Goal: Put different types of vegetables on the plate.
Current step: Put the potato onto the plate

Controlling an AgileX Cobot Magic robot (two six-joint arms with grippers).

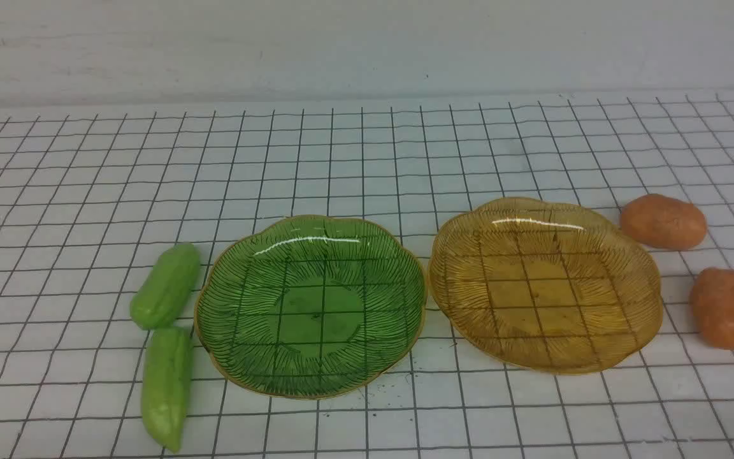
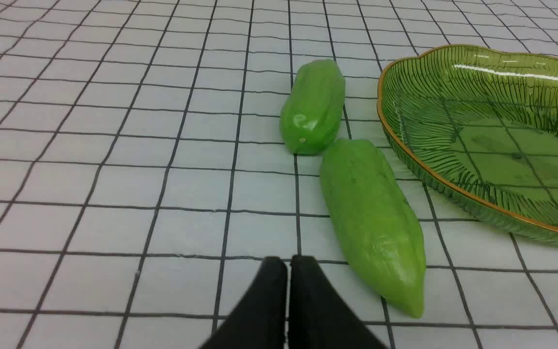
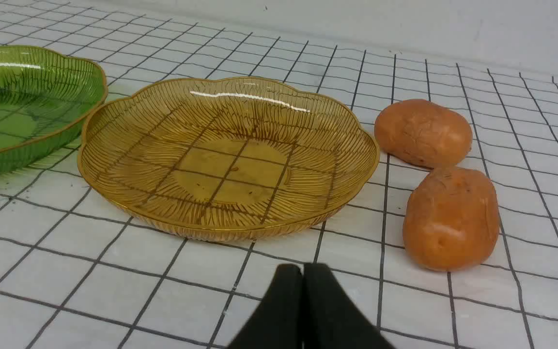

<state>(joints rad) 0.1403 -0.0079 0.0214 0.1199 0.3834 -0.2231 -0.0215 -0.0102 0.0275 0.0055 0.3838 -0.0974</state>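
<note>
Two light-green gourds lie left of the green plate: the far gourd and the near gourd. Two orange-brown potatoes sit right of the amber plate: the far potato and the near potato. Both plates hold nothing. No arm shows in the front view. My left gripper is shut and holds nothing, just short of the near gourd; the far gourd and green plate lie beyond. My right gripper is shut on nothing, in front of the amber plate and beside the near potato; behind that one sits the far potato.
Everything rests on a white cloth with a black grid. A pale wall runs along the far edge. The green plate's rim nearly touches the amber plate. Dark specks lie in front of the green plate.
</note>
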